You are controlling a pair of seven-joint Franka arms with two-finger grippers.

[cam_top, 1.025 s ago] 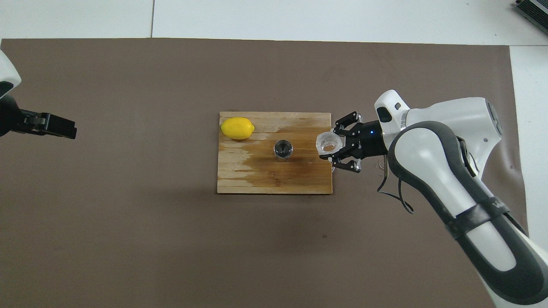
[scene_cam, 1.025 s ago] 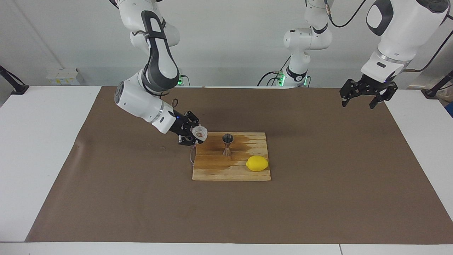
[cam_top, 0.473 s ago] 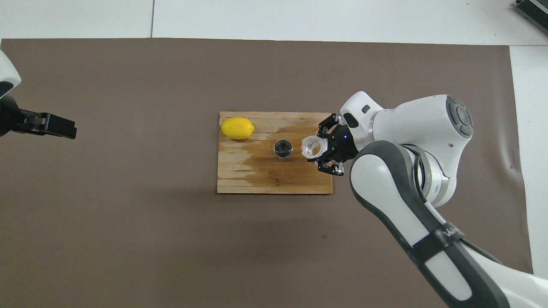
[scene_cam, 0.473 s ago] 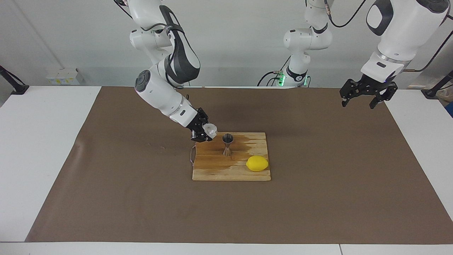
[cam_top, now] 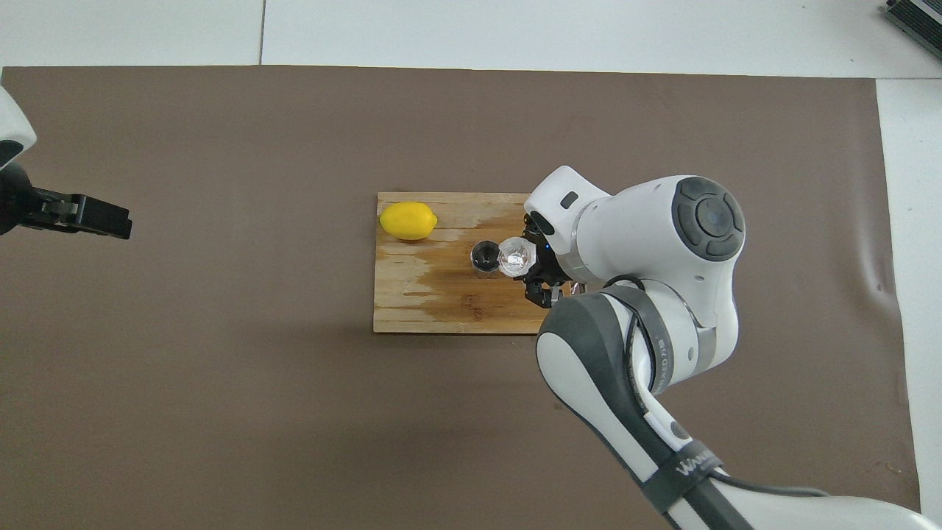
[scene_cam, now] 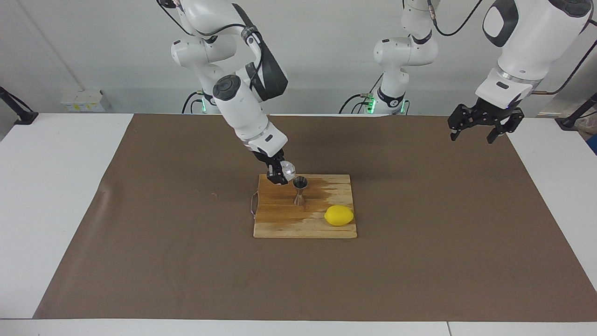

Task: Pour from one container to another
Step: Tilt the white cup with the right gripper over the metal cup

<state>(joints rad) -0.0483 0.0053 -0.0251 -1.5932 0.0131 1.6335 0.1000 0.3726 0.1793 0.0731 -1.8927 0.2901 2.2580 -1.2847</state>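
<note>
The right hand point(scene_cam: 280, 173), clamped on the small clear frosty cup point(scene_cam: 288, 171), has swung in and tipped it over the shiny hourglass steel jigger point(scene_cam: 299, 190) — pouring is starting; the left hand point(scene_cam: 480, 122) waits apart.

My right gripper point(scene_cam: 281, 175) holds the small clear plastic cup point(scene_cam: 288, 171) tilted just over the rim of the steel hourglass jigger point(scene_cam: 299, 190), which stands on the wooden cutting board point(scene_cam: 280, 219). The yellow lemon point(scene_cam: 339, 215) lies on the board, farther from me, toward my left arm's end. My left gripper point(scene_cam: 480, 122) waits over that end of the brown mat point(scene_cam: 419, 261).
</note>
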